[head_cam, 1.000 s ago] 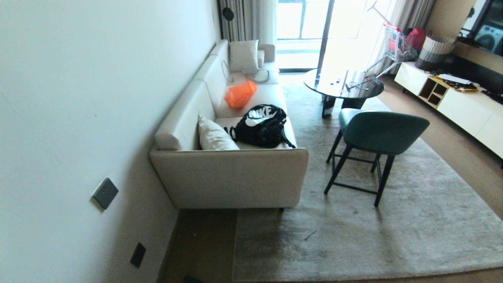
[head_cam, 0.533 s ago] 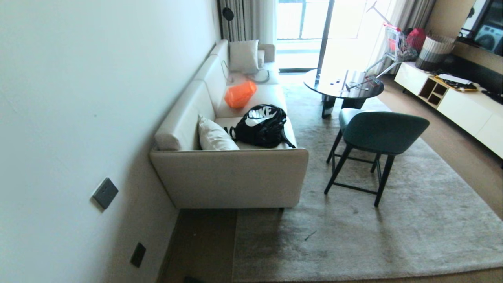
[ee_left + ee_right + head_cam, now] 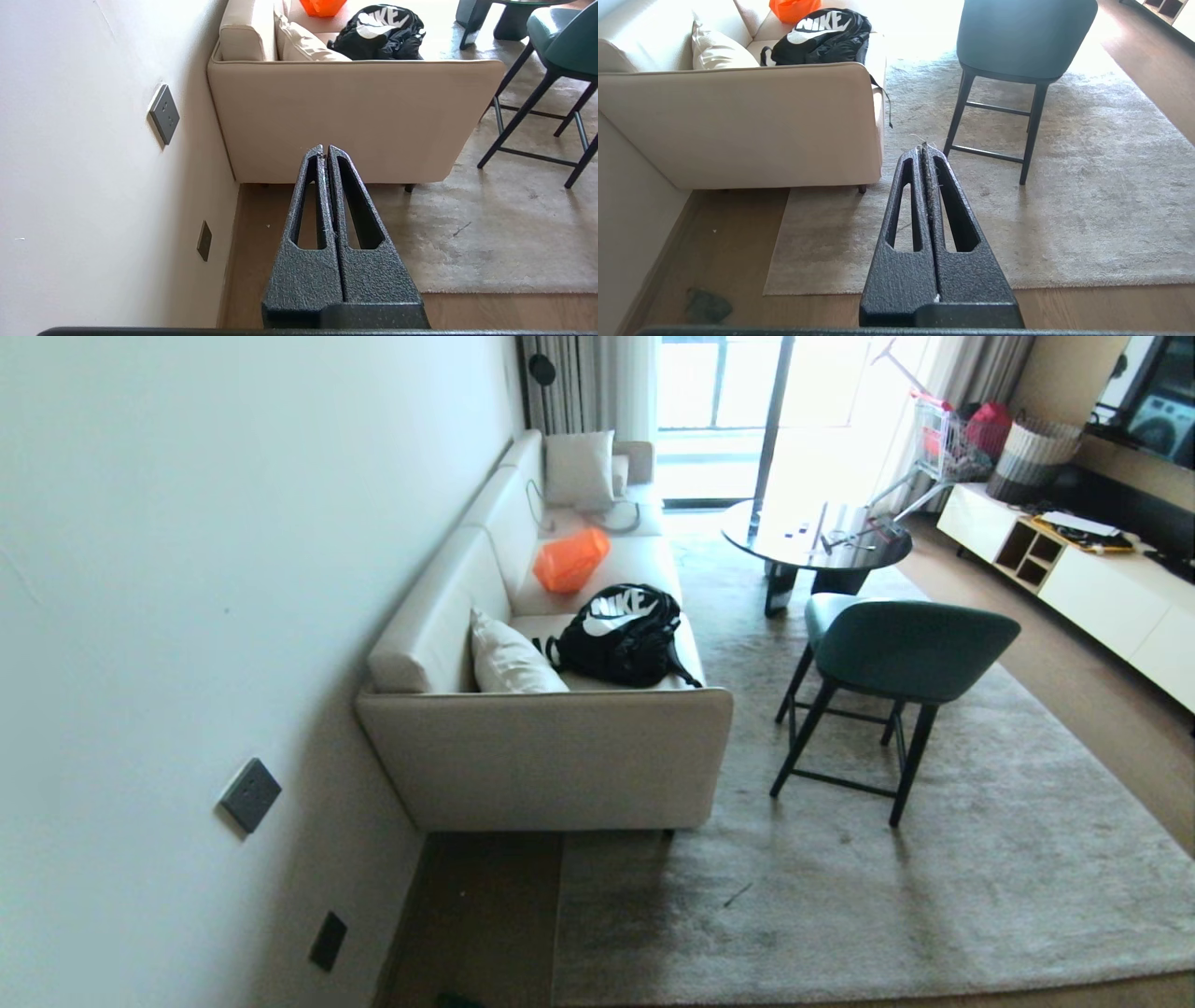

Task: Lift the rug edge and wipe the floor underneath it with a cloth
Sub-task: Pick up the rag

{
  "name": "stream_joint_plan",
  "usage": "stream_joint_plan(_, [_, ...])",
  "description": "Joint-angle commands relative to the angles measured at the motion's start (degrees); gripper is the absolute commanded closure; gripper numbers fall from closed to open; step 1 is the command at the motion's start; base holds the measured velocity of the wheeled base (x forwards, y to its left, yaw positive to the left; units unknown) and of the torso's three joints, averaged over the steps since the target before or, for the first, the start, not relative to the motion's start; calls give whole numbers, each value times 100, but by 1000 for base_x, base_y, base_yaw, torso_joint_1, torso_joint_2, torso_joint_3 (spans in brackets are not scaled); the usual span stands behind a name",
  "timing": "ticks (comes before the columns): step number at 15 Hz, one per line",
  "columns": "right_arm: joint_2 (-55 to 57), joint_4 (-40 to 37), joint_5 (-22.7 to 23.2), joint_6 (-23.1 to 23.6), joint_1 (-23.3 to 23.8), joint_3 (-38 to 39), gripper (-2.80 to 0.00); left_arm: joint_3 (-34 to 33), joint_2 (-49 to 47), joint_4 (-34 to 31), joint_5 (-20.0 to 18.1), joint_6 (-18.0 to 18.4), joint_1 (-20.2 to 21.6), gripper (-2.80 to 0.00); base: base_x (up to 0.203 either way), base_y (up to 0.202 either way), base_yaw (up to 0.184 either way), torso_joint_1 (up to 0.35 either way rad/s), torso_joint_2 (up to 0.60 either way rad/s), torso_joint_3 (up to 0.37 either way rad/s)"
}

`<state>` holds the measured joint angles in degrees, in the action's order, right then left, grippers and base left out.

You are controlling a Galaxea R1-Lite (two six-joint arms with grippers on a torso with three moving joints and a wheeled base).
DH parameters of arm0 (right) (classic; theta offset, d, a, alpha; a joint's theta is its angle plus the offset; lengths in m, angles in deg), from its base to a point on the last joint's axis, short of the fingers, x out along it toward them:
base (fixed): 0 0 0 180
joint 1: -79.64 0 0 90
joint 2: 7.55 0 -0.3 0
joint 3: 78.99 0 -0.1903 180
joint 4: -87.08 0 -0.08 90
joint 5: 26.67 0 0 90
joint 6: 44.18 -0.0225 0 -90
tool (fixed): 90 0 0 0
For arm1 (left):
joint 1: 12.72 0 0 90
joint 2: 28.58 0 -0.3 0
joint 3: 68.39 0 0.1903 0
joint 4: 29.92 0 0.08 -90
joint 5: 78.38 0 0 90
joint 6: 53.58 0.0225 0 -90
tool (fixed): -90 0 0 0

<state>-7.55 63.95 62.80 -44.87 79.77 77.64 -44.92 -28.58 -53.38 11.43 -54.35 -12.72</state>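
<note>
Grey short-pile rug, rug edge (image 3: 896, 287) runs across lower part of right wrist view, square corner (image 3: 771, 288) lower left there, lying flat on the floor (image 3: 728, 242). Cloth (image 3: 706, 305): small dark grey lump on bare boards, lower left corner of right wrist view, near the wall, well apart from the rug corner. Left gripper (image 3: 325, 151) jaws pressed together, empty, centre of its view. Right gripper (image 3: 924, 151) jaws also pressed together, only a few stray fibres between them, no object held. Neither arm shows in head view.

Handling guess: rug looks limp but large and heavy, weighed down by sofa (image 3: 551, 747) and green chair (image 3: 896, 653); only the free corner should lift, so pinch there, thin edge, shallow bite. Cloth soft, light, pinch from above.

Room: brown wood boards, glossy, likely slippery under the rug. White wall (image 3: 187, 616) fills left of head view, round dark table (image 3: 817, 541) upper centre, white cabinet (image 3: 1102, 588) upper right.
</note>
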Motion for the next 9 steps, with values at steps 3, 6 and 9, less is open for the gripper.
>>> stream_joint_plan(3, [9, 3, 0, -2, -5, 0, 0, -1, 0, 1, 1, -2, 0, 0, 0, 0, 0, 0, 0, 0])
stream_joint_plan(6, [9, 3, 0, -2, -5, 0, 0, -1, 0, 1, 1, -2, 0, 0, 0, 0, 0, 0, 0, 0])
stream_joint_plan(9, [9, 3, 0, -11, 2, 0, 0, -1, 0, 1, 1, -2, 0, 0, 0, 0, 0, -64, 115, 80])
